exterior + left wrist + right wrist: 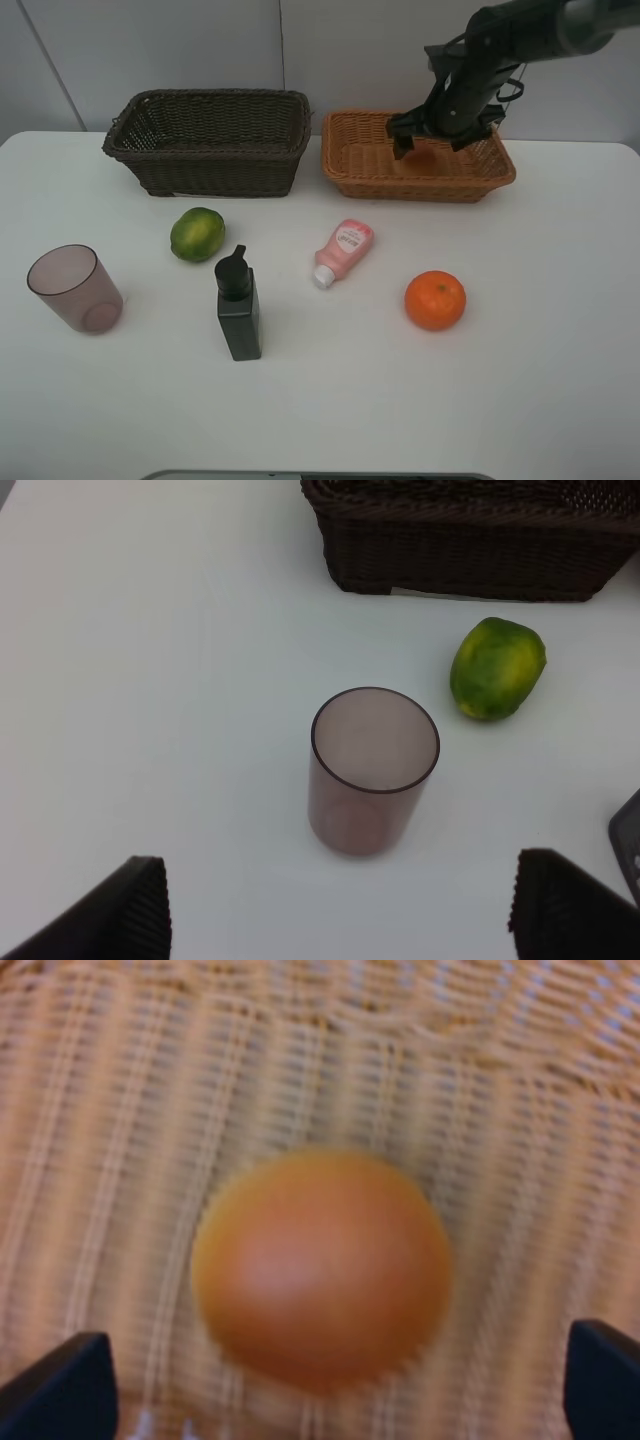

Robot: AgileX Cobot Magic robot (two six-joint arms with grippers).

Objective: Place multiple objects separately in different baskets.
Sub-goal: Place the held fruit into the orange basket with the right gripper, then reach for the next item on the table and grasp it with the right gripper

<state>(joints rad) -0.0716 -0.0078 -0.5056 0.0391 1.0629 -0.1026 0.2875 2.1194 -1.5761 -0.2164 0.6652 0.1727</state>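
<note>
My right gripper (pixel 432 138) hangs open over the light orange-tan basket (pixel 350 165). A reddish peach-like fruit (pixel 422 158) lies inside that basket; in the right wrist view the fruit (pixel 320 1265) is blurred and sits free between my spread fingertips (pixel 60 1390). The left gripper (pixel 340 920) is open short of the translucent mauve cup (pixel 372 770), touching nothing. On the table stand the cup (pixel 75 288) and the black pump bottle (pixel 238 305). The green fruit (pixel 197 234), pink squeeze bottle (pixel 343 251) and orange (pixel 435 300) lie there too. The dark brown basket (pixel 210 150) holds nothing I can see.
The green fruit (pixel 497 668) lies between the cup and the dark basket (pixel 470 550). A corner of the black bottle (pixel 628 840) shows at the edge of the left wrist view. A wall rises just behind both baskets.
</note>
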